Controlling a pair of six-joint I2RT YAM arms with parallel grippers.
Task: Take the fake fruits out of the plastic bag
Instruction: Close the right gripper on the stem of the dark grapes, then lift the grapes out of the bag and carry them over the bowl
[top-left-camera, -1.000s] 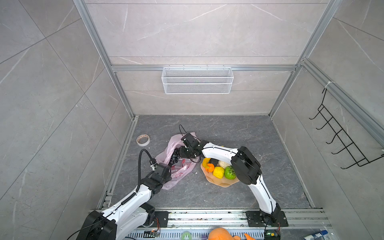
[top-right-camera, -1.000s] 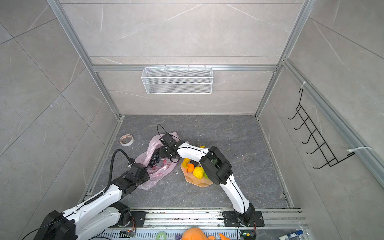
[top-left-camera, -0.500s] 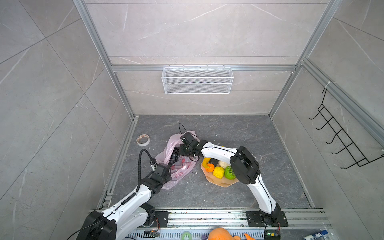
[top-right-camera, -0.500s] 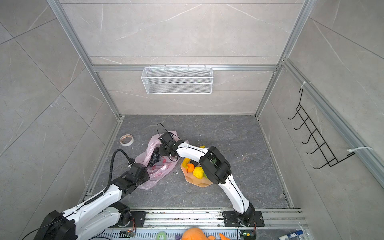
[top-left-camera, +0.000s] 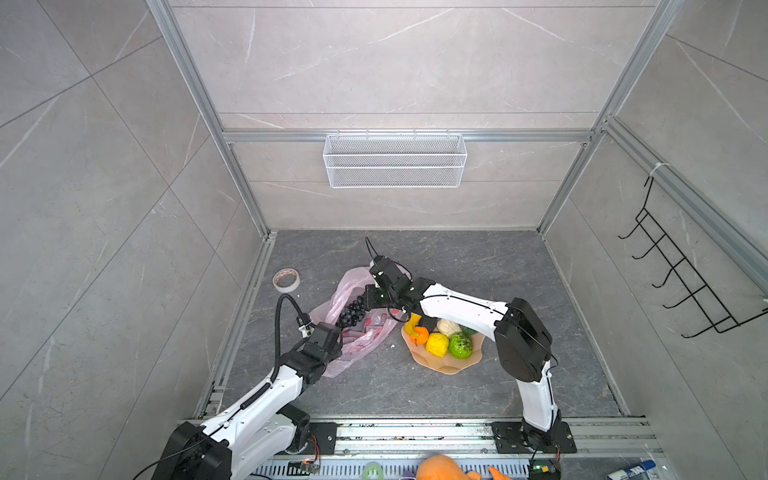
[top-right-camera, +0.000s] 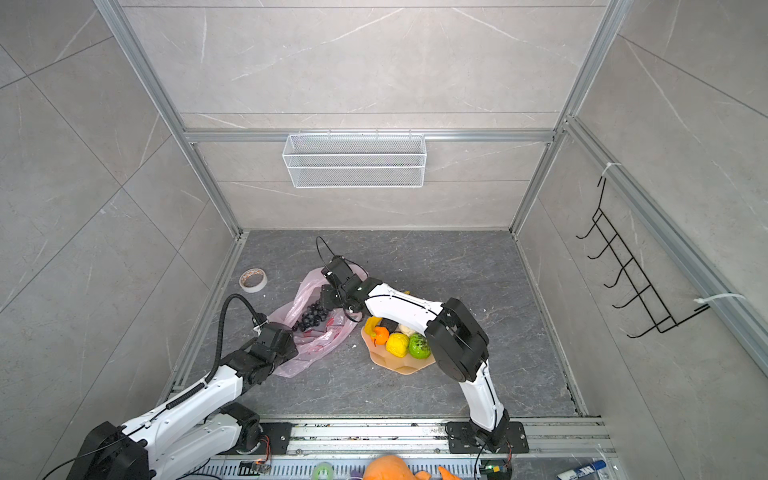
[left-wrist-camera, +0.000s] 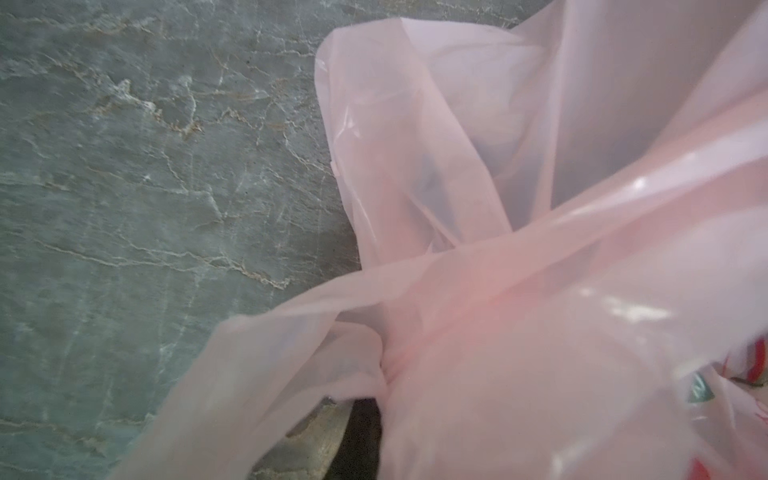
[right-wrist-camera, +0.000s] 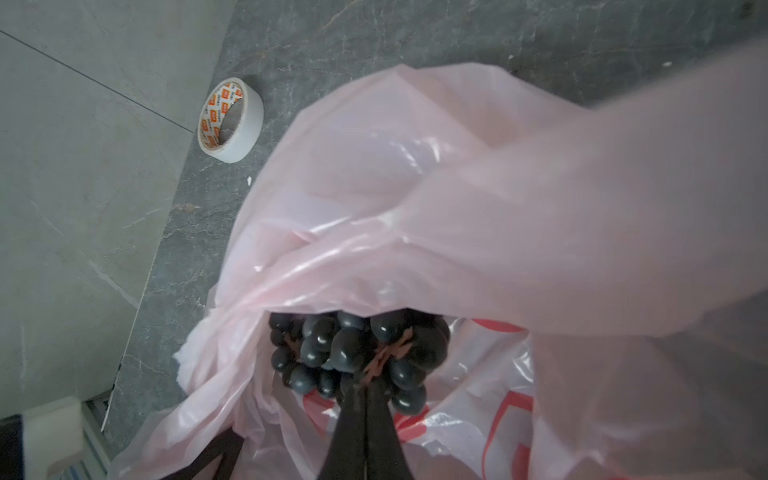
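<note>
The pink bag (top-left-camera: 357, 347) lies crumpled and open on the floor, red prints showing. Black grapes (right-wrist-camera: 353, 349) sit at its mouth, their stem pinched by the right gripper (right-wrist-camera: 365, 384). The lemon (top-left-camera: 437, 344), bumpy green fruit (top-left-camera: 460, 345), orange (top-left-camera: 421, 335), banana (top-left-camera: 410, 322) and cream piece (top-left-camera: 448, 327) rest on the plate (top-left-camera: 449, 368) beside the bag.

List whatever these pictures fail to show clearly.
- Inside of the bag: in the right wrist view, pink film hides everything but the grapes; other fruit cannot be told.
- Far side of the plate: in both top views, the right arm covers it.
- Orange plush toy: cut off by the bottom edge in both top views.
</note>
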